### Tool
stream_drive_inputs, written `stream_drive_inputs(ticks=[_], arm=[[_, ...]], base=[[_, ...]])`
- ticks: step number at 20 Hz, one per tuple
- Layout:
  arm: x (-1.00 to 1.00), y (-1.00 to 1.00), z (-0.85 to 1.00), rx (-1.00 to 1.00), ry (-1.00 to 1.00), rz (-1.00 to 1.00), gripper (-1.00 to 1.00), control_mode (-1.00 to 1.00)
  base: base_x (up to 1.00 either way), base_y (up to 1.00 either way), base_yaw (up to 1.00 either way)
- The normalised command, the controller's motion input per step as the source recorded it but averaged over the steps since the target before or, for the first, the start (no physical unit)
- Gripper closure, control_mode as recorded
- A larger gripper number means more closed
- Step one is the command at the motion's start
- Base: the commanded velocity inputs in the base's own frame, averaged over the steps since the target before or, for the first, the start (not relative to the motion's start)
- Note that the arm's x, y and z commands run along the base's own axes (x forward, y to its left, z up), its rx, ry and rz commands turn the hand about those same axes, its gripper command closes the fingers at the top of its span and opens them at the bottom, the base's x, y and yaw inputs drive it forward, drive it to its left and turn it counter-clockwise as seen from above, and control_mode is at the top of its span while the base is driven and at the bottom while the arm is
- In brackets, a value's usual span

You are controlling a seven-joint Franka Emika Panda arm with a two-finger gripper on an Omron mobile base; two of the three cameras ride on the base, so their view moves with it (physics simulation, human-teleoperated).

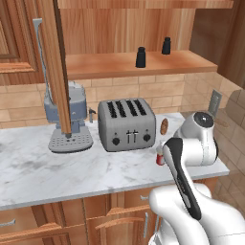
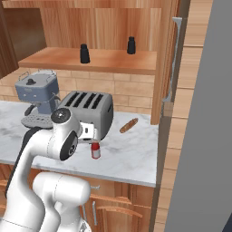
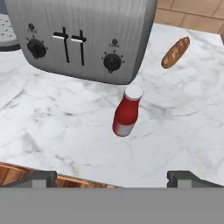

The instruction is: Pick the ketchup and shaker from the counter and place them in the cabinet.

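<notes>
Standing: one ketchup (image 3: 127, 111), two shakers (image 1: 140, 57) (image 1: 166, 46).

Two black shakers (image 1: 140, 57) stood on the cabinet (image 1: 110, 64) shelf; the ketchup (image 1: 160, 156) peeked out right of the toaster (image 1: 126, 124).

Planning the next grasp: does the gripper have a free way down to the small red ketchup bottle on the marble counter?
Probably yes. The red ketchup bottle stands upright, apart from the silver toaster, with bare counter between it and the open gripper.
</notes>
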Motion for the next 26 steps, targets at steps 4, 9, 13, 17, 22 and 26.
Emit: stream_drive_inputs(ticks=[4, 9, 13, 17, 22, 26], arm=[[0.0, -0.03, -0.29, 0.0, 0.01, 0.0, -1.0, -1.0], [0.03, -0.04, -0.22, 0.0, 0.0, 0.0, -1.0, -1.0], [0.11, -0.03, -0.2, 0.0, 0.0, 0.0, -1.0, -1.0], [0.13, -0.02, -0.15, 0.0, 0.0, 0.0, -1.0, -1.0], [0.16, -0.01, -0.12, 0.01, 0.0, 0.01, -1.0, -1.0], [0.26, -0.03, -0.13, 0.01, 0.0, 0.0, -1.0, -1.0]], base=[[0.0, 0.0, 0.0], [0.0, 0.0, 0.0], [0.0, 0.0, 0.0], [0.0, 0.0, 0.0], [0.0, 0.0, 0.0], [0.0, 0.0, 0.0]])
